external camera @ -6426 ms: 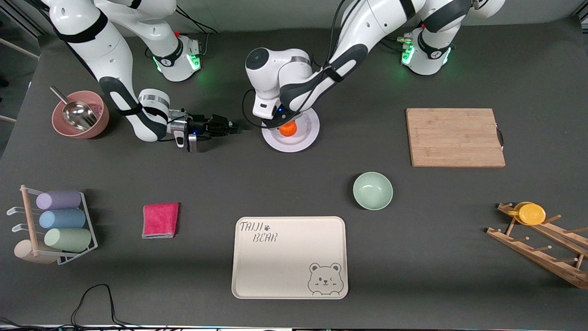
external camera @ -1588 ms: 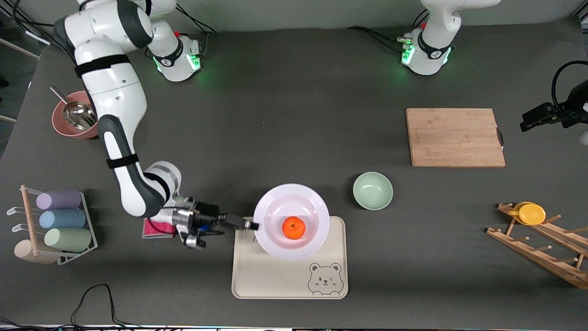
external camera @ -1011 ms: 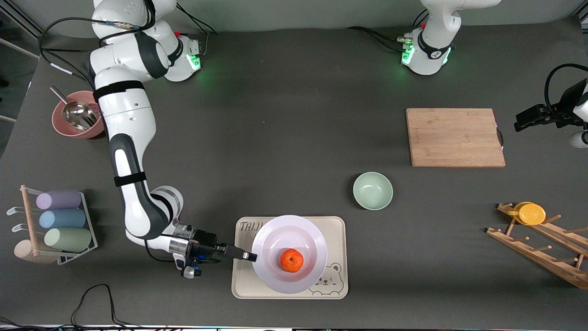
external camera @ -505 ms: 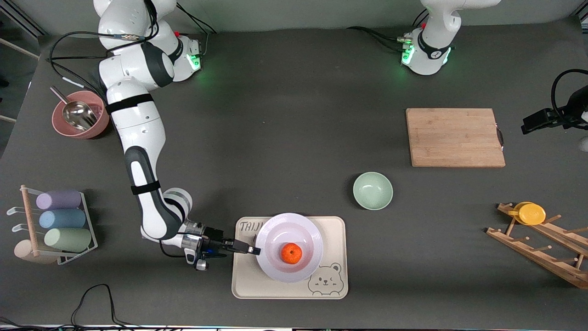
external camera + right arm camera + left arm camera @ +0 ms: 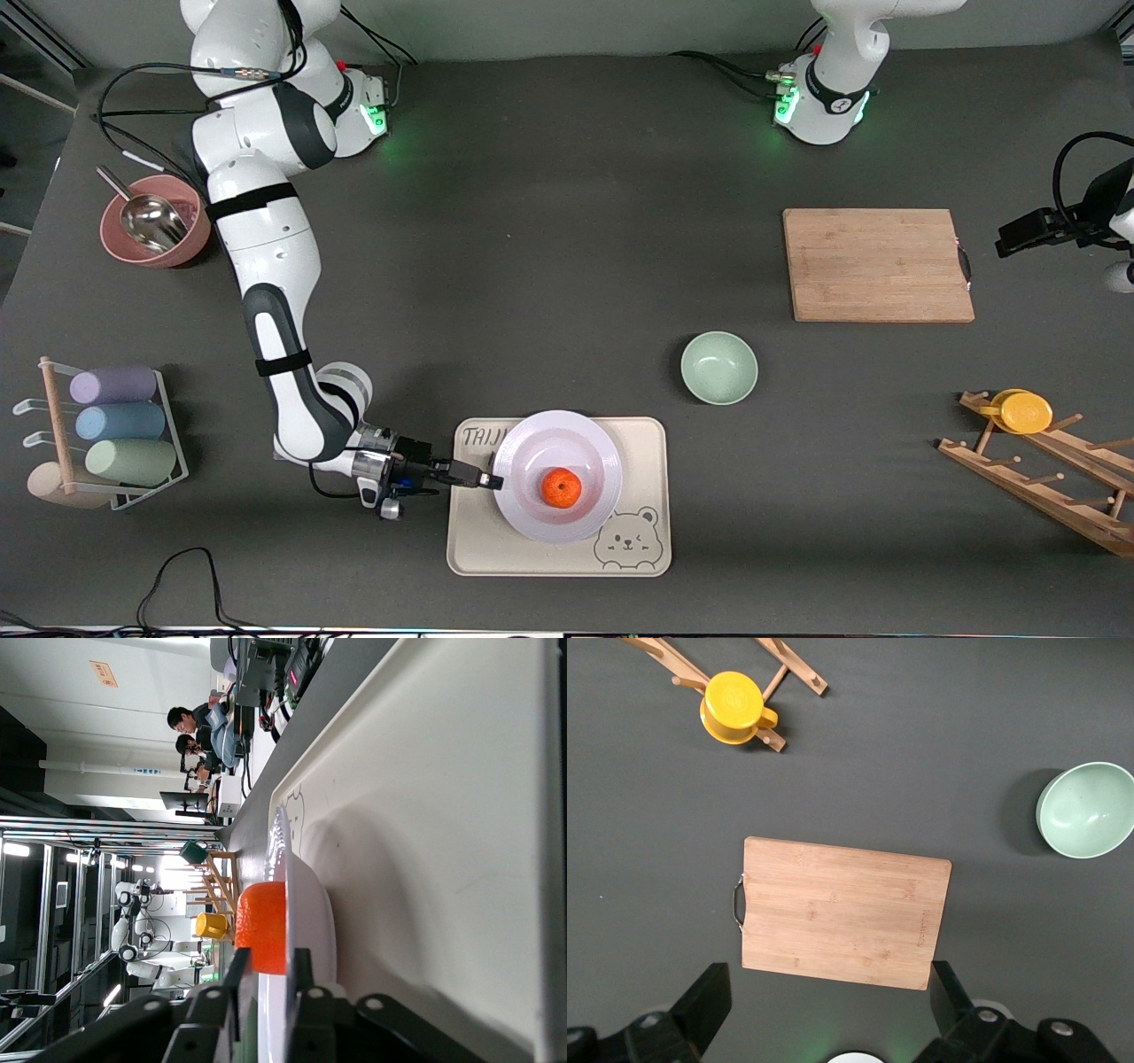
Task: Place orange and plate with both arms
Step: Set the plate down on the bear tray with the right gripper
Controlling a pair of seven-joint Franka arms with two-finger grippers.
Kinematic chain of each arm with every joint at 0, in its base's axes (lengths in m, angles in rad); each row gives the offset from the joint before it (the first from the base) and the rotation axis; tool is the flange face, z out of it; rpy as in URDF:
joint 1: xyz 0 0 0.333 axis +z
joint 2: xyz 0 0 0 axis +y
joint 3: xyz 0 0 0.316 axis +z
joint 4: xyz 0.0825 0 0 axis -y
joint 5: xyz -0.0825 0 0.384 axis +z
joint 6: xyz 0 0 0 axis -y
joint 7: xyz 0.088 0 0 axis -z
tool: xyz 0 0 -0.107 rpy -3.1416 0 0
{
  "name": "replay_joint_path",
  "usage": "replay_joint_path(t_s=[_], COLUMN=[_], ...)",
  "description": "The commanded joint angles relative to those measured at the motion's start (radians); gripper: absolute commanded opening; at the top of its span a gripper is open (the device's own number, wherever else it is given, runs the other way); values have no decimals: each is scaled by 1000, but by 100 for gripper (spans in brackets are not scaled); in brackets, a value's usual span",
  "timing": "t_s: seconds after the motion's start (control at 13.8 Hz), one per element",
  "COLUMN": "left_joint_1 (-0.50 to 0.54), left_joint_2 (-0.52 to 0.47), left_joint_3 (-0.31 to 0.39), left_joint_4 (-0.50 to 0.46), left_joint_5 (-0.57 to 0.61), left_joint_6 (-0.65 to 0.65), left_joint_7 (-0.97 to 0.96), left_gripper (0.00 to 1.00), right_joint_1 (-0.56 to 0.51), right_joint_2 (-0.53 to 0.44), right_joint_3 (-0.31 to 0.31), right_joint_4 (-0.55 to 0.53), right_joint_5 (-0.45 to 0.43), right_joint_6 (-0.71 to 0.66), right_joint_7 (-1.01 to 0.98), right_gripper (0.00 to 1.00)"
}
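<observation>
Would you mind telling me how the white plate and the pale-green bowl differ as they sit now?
The plate is wide, shallow and white; the bowl is smaller, deeper and pale green. The plate rests on the cream tray; the bowl stands on the bare table, farther from the front camera. The plate holds the orange; the bowl is empty. The right gripper is at the plate's rim; nothing is near the bowl. Both are round and upright.

One orange (image 5: 562, 488), one plate (image 5: 557, 443), one tray (image 5: 642, 434), two bowls (image 5: 718, 368), one cutting board (image 5: 877, 264), four rolled towels (image 5: 113, 385)
</observation>
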Motion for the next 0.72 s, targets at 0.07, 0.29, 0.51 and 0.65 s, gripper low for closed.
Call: replay_joint_path(t_s=[0.07,0.29,0.51,0.65], left_joint_1=[-25,-42,-41,-30], left_joint_2=[24,24,18,16], left_joint_3=[3,-20,-37,-36], left_joint_4=[49,41,41,42], left_joint_5=[-23,26,43,26], left_joint_6=[-15,73,135,142], left_joint_7=[-21,-19,-38,-33], left_gripper=[100,100,100,100], right_joint_1=[-3,-4,-6,-9], right_joint_2=[-12,-39,-73,-104], right_joint_3=[-2,-23,-36,-78], right_joint_4=[-17,-13,-16,-21], right_joint_5=[-60,-187,-310,-412], right_joint_6=[2,9,9,-4], right_joint_7=[5,128,209,243], right_gripper=[52,52,61,70])
